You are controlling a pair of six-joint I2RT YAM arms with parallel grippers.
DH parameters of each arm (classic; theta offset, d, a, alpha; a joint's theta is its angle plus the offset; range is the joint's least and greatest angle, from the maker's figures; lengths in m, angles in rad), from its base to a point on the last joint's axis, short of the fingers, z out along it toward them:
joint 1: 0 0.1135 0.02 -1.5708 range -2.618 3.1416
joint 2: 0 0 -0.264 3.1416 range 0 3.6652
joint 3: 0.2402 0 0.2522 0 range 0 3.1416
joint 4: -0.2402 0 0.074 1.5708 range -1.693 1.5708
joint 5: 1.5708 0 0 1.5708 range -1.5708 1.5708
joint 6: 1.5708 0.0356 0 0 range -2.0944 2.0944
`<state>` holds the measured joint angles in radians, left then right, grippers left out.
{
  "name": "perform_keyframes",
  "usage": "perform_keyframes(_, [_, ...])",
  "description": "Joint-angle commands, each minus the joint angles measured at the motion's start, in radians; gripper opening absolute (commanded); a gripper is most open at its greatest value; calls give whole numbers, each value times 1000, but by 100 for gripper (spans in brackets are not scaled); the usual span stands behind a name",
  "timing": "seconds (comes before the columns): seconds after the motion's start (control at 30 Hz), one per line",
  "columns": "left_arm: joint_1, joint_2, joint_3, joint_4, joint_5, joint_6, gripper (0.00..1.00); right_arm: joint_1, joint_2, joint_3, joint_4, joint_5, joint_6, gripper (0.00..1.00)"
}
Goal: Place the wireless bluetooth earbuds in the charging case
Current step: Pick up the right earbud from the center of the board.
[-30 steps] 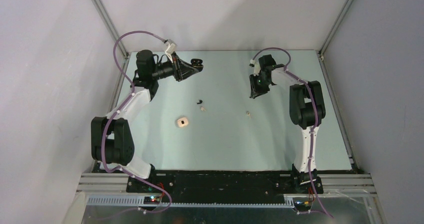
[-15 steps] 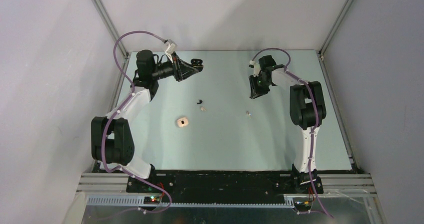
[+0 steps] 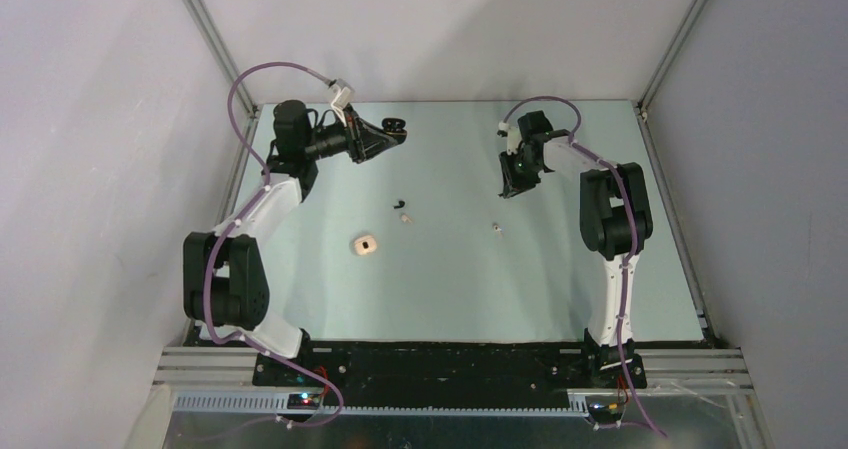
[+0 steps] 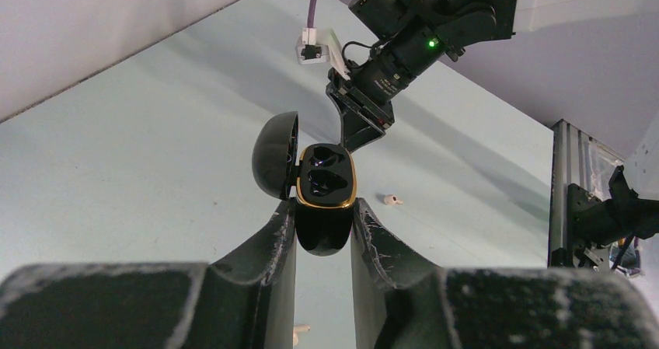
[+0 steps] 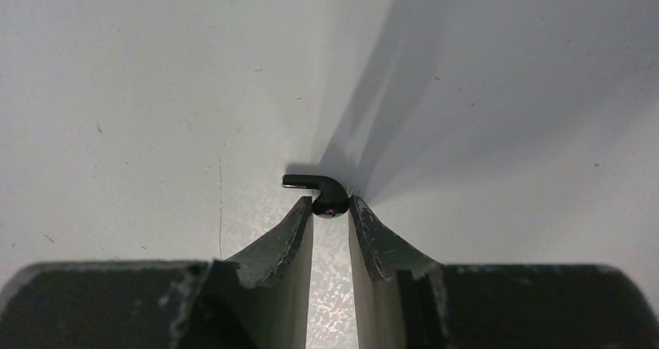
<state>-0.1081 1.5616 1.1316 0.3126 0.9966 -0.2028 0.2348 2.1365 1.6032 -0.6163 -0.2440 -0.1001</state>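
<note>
table's [image 3: 560, 289] far edge, black case [image 4: 325, 209] nearby

Soft even light; broad shadow beyond right pincer [image 5: 330, 205]; near foreground blurred.

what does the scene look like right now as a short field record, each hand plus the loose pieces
left hand: shut on black charging case, lid open, both sockets look empty
right hand: shut on black earbud
loose on table: cream case, loose black earbud, cream earbud just beside it, second cream earbud further right
earbuds seated in black case: none visible
</note>
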Motion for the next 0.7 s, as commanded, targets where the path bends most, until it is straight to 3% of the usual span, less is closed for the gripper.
perform_keyframes(0.0, [8,6,15,38,-1,-9,0,22,-9,-7,4,10,-65,25])
perform_keyframes(0.1, [7,11,17,41,-2,-10,0,39,-7,-5,22,36,-109,22])
perform_keyframes(0.23, [8,19,18,46,-1,-12,0,59,-15,-2,37,49,-166,0])
perform_keyframes(0.43, [6,34,29,59,0,-15,0,67,-145,-4,111,41,-283,0])
perform_keyframes(0.67, [-33,68,63,123,-27,-31,0,131,-394,-106,450,47,-530,0])
